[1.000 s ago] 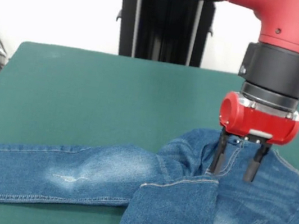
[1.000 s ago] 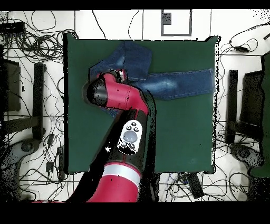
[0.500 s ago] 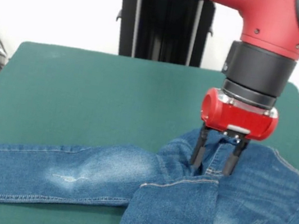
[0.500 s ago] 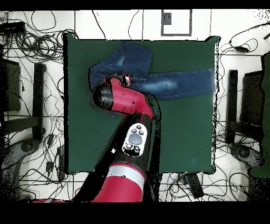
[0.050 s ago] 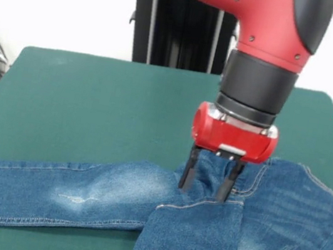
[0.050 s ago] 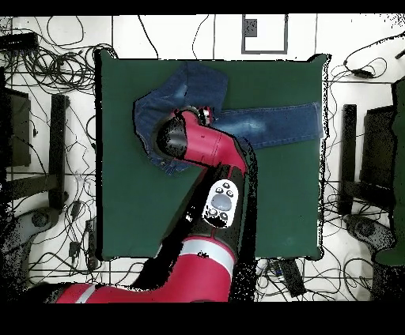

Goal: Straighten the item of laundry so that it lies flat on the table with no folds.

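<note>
the jeans [image 5: 201,226] lie along the near part of the table [image 5: 94,101] in the front view, not yet flat: one leg runs straight out to the picture's left, while the other is doubled over so that a folded layer with a stitched edge lies across the seat end. the gripper [image 5: 205,191] stands upright right at that fold, close to the crotch where the straight leg meets the folded mass. its two fingers [image 5: 188,170] are apart, with denim showing between them, and the tips are still above the cloth; the jaws look open and nothing is lifted.

the relation that matters: the straight leg's long axis runs away from the gripper to the left, and the doubled part spreads to the right and toward the camera. so the folded layer probably has to be drawn off the seat, away from the straight leg.

the overhead view shows the whole outline, one leg reaching toward a table edge and the other bent back beside the arm [image 6: 207,162], which hides the gripper there. the front view alone shows the fingers and the fold's edge.
</note>
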Motion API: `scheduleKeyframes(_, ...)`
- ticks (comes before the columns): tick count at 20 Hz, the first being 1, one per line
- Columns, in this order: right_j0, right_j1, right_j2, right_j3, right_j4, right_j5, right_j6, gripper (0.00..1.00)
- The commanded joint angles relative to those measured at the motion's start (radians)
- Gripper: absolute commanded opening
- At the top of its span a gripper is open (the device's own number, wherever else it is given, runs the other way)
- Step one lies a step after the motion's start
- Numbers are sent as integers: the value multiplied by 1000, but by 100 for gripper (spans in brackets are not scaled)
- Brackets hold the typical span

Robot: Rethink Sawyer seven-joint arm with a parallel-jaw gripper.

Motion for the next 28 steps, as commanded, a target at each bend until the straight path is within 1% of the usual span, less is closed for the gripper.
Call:
scheduleKeyframes(1, -3, 100, 54, -65, 6, 8, 196, 100)
scheduleKeyframes(2, -2, 96, 58, -60, 7, 14, 198, 100)
scheduleKeyframes(3, 1, 105, 56, -81, 12, 30, 200, 100)
scheduleKeyframes(7, 7, 103, 63, -81, 14, 39, 207, 100)
scheduleKeyframes(13, 7, 72, 90, -22, 48, 54, 258, 100)
scheduleKeyframes(18, -5, 63, 103, 2, 48, 52, 254, 100)
scheduleKeyframes(28, -26, 41, 121, 82, 48, 24, 264, 100)
